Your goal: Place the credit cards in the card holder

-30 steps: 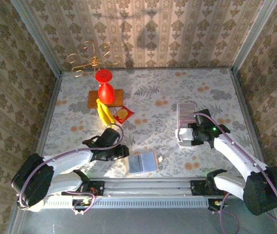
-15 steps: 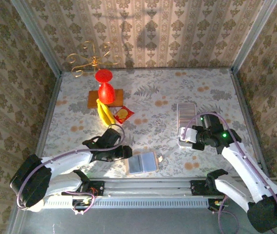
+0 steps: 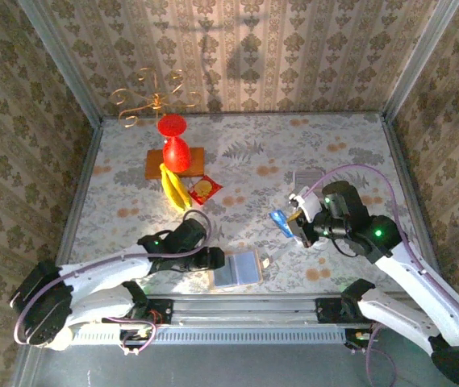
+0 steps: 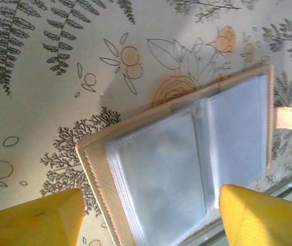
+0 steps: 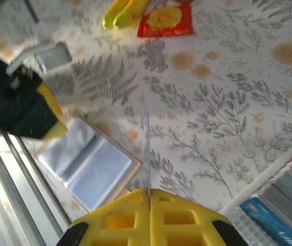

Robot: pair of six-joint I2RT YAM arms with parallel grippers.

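My right gripper [image 5: 149,193] pinches a blue card [image 3: 280,219] right of the open wallet [image 3: 237,270]. My left gripper [image 3: 213,260] gapes empty astride it. I advise sliding the card in edge-first.

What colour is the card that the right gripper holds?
Blue; the credit card in the right gripper shows best in the top external view.

Open card holder [image 3: 237,268], blue card [image 3: 280,220] aloft

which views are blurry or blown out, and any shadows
Left wrist: holder fairly sharp, fingers out of focus. Right wrist: soft throughout, glare bleaching the lower left, card a thin edge-on line. Top external: crisp, evenly lit, dim shadows on the back wall.
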